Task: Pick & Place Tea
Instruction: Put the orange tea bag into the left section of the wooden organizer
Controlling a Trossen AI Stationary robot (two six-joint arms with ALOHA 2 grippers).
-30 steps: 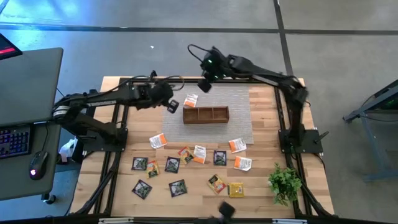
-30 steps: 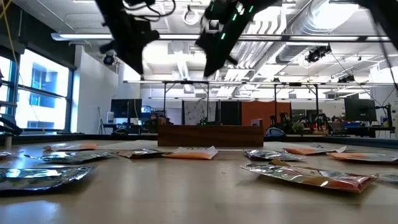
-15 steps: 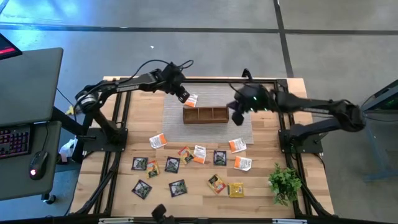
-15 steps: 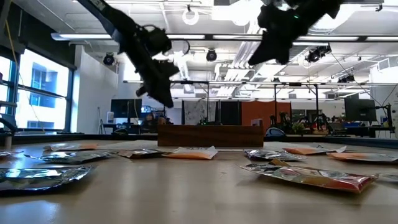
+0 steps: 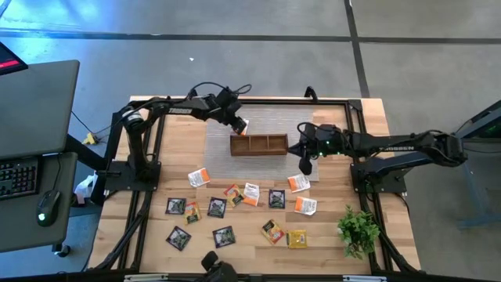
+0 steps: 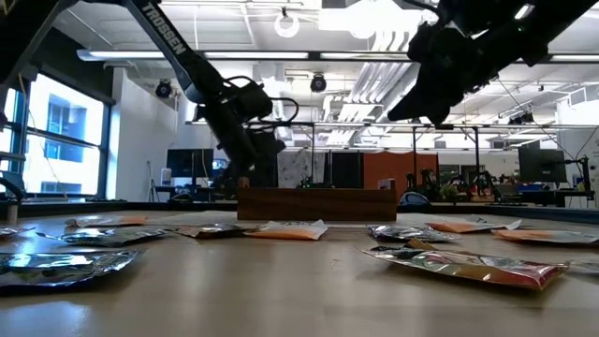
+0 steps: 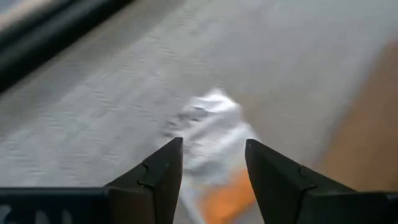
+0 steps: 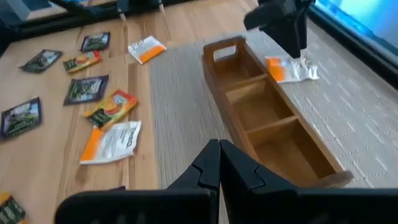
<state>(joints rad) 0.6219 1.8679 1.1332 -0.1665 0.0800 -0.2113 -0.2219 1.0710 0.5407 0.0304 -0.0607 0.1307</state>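
A white-and-orange tea sachet [image 5: 242, 125] lies flat on the grey mat [image 5: 266, 117], just behind the left end of the brown three-compartment tray [image 5: 259, 145]. My left gripper [image 7: 212, 142] hangs open right over that sachet [image 7: 208, 121], a finger toward either side. It comes down slanting from the table's left. My right gripper [image 8: 219, 167] is shut on nothing. It hovers above the mat off the tray's right end [image 5: 304, 159]. Several more sachets [image 5: 235, 205] lie flat on the wood nearer the front edge. My left gripper stands with its open fingers [image 8: 293, 43] directly above the sachet's crinkled white end [image 8: 302, 70]. I cannot tell whether the tips touch it. The sachet lies flat on the mat.
A small green plant [image 5: 358, 229] stands at the front right corner. The arms' black frames [image 5: 149, 168] run along both table sides. A desk with a keyboard [image 5: 19, 176] stands off the table's left. Bare mat lies behind and beside the tray.
My left gripper has come down from high above the table toward the sachet behind the tray, tipping further downward. My right gripper has swung from behind the tray toward the table's right and near edges. It now sits off the tray's right end. No sachet has moved.
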